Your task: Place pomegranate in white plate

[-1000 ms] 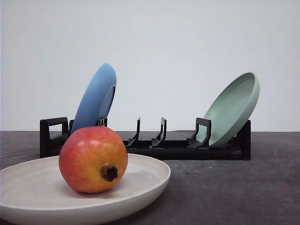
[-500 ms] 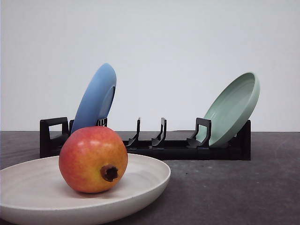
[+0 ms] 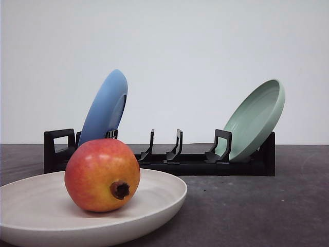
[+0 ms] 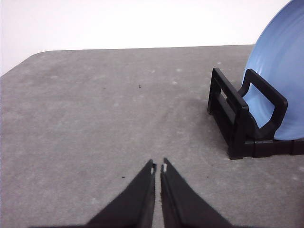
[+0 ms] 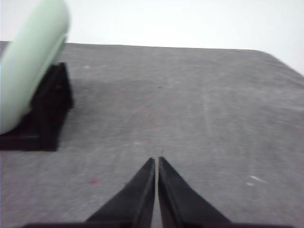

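Resting inside the white plate (image 3: 159, 198), near its centre, the pomegranate (image 3: 102, 175) looks heavy, rigid and glossy-slick, crown toward five o'clock; grip across its widest girth. Both grippers' jaws sit closed, empty.

The left pincer (image 4: 158, 167) consists of two black, matte fingers, each a long wedge tapering to a narrow point. A small pale mark sits at each fingertip (image 4: 164, 167) on the inner edge. The right pincer (image 5: 156, 160) is of the same build: two black tapered fingers with smooth flat faces and plain dark tips.
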Motion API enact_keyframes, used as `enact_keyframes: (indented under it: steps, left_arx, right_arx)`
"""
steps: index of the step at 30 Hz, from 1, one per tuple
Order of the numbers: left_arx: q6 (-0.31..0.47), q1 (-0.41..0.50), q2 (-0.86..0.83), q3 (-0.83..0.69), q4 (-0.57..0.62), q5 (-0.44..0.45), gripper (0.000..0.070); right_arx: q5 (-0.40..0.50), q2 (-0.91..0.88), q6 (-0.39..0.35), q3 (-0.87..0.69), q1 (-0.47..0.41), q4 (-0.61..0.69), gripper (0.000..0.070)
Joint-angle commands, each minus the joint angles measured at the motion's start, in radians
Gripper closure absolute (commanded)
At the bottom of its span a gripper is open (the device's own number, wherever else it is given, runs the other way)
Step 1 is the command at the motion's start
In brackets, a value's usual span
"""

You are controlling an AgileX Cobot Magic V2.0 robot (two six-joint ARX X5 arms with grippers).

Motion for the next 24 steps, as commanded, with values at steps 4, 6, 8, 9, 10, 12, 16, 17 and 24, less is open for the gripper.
enact_keyframes:
  steps: [4, 6, 8, 9, 10, 12, 16, 17, 24]
  left_arx:
    - [0.006, 0.002, -0.001, -0.009, -0.005, 0.004, 0.0700]
    - [0.006, 0.002, -0.001, -0.010, -0.005, 0.004, 0.0700]
    - [0.007, 0.002, -0.001, -0.010, -0.005, 0.004, 0.0700]
    - [0.007, 0.002, -0.001, -0.010, -0.005, 0.004, 0.0700]
    - [0.007, 0.002, -0.001, -0.009, -0.005, 0.004, 0.0700]
    - [0.006, 0.002, -0.001, -0.009, -0.005, 0.004, 0.0700]
    - [0.007, 0.002, -0.001, -0.010, -0.005, 0.004, 0.0700]
    - [0.007, 0.002, -0.001, -0.009, -0.005, 0.004, 0.0700]
    - [0.007, 0.002, -0.001, -0.010, -0.005, 0.004, 0.0700]
  right_arx:
    - [-0.010, -0.002, -0.039, -0.004, -0.001, -0.010, 0.0696]
    - [-0.008, -0.002, -0.034, -0.004, -0.003, -0.010, 0.0696]
    - [-0.007, -0.002, -0.036, -0.004, -0.003, -0.010, 0.0696]
    - [-0.006, -0.002, -0.038, -0.004, -0.003, -0.010, 0.0696]
    - [-0.002, -0.002, -0.041, -0.004, -0.003, -0.010, 0.0696]
    - [0.008, -0.002, -0.037, -0.004, -0.003, -0.009, 0.0696]
    - [0.008, -0.002, -0.008, -0.004, -0.002, 0.000, 0.0696]
    - [0.009, -0.002, -0.009, -0.004, -0.002, 0.005, 0.0696]
    - [0.011, -0.002, -0.009, -0.004, -0.003, 0.016, 0.0696]
